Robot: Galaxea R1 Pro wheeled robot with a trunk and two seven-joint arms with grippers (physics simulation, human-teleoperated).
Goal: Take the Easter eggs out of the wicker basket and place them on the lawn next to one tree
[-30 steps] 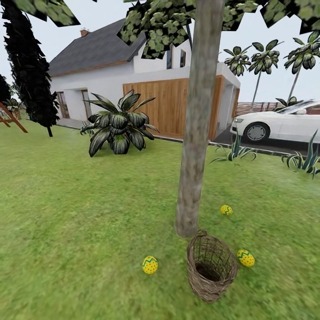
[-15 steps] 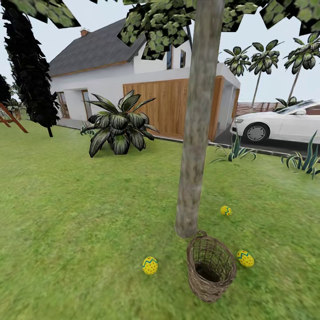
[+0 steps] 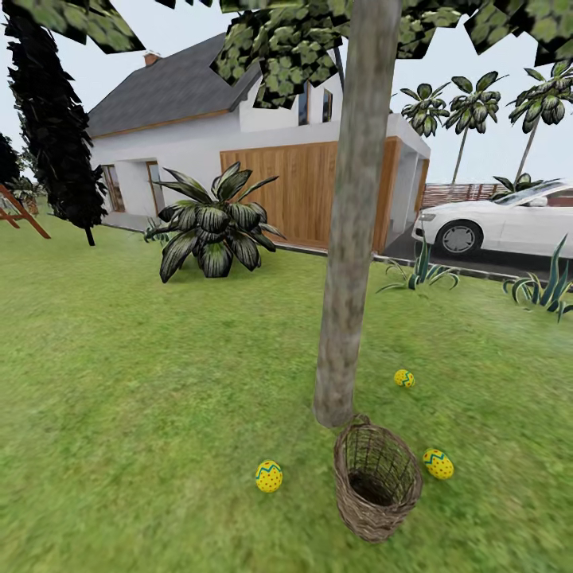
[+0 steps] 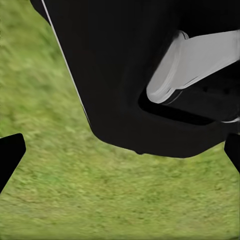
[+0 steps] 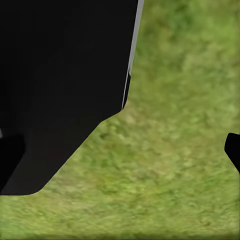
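Note:
Three yellow Easter eggs lie on the lawn (image 3: 143,382) around the tree (image 3: 350,263). One egg (image 3: 268,476) is left of the wicker basket (image 3: 376,509), one egg (image 3: 438,463) is just right of it, and one egg (image 3: 404,378) lies farther back, right of the trunk. The basket stands upright at the foot of the trunk; its inside is dark with no egg showing. In the wrist views, the left gripper (image 4: 121,152) and right gripper (image 5: 121,155) hang over grass, fingertips wide apart and nothing between them, with the robot's black body behind.
A large leafy plant (image 3: 211,227) grows behind on the left, spiky plants (image 3: 418,274) on the right. A white car (image 3: 509,223) is parked on the drive by the wood-panelled garage (image 3: 302,191). A black cypress (image 3: 56,135) stands at far left.
The whole head picture has drifted by a few pixels, so the camera moved slightly. The eggs, basket and tree have kept their places relative to each other.

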